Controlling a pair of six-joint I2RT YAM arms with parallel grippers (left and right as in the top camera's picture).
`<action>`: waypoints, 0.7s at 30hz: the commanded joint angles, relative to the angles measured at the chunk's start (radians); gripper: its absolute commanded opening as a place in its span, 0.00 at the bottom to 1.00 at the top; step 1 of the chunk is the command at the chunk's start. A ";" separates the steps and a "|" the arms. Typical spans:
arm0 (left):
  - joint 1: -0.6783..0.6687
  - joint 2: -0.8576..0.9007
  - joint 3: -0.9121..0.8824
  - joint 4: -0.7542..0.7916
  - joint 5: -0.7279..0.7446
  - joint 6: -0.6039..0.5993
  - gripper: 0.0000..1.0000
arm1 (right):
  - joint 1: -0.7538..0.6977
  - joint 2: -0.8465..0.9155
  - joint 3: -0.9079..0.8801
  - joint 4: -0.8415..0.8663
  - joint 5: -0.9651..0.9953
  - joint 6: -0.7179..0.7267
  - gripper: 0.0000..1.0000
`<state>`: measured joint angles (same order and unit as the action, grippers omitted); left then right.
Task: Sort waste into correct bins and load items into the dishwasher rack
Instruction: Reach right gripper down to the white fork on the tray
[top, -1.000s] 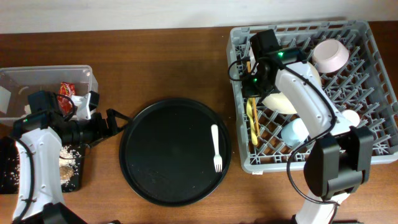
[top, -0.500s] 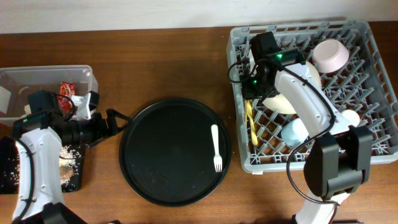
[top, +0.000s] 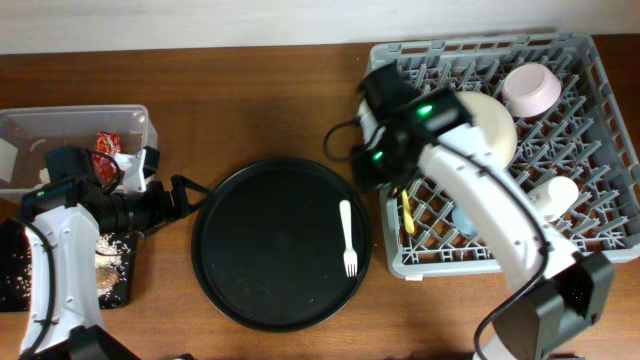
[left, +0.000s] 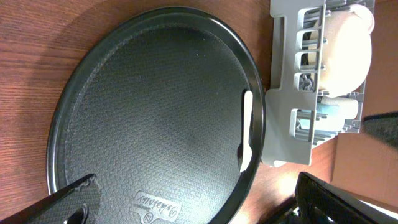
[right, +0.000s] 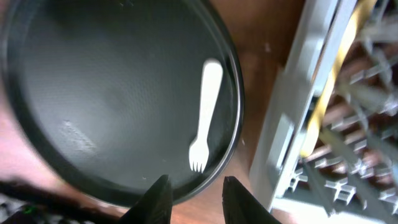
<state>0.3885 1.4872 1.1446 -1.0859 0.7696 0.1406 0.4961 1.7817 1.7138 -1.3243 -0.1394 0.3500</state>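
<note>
Bench (top: 250, 90): brown wood grain, pale wall (top: 200, 20) behind it.
Round black tray (top: 260, 260): flat at mid-bench, just beside the grey dishwasher rack (top: 440, 262).
White plastic fork (top: 347, 236): lying on the tray's rack side (long axis front to back), tines toward the front edge.
Right pincer (right: 196, 199): above the tray's rim near the fork, fingers parted, empty.
Left pincer (top: 188, 192): spread wide, at the tray's opposite edge.

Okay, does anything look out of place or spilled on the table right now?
Only the white fork stands out: it lies alone on the round black tray, outside the grey rack it belongs in. Nothing looks broken.
</note>
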 joint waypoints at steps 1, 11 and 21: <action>0.005 0.003 0.012 0.000 0.006 0.003 1.00 | 0.083 0.000 -0.130 0.058 0.111 0.178 0.30; 0.005 0.003 0.012 0.000 0.006 0.003 1.00 | 0.153 0.004 -0.551 0.438 0.110 0.315 0.28; 0.005 0.003 0.012 0.000 0.006 0.003 0.99 | 0.189 0.008 -0.605 0.466 0.016 0.317 0.28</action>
<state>0.3885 1.4872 1.1446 -1.0855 0.7696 0.1406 0.6491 1.7882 1.1141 -0.8631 -0.0834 0.6544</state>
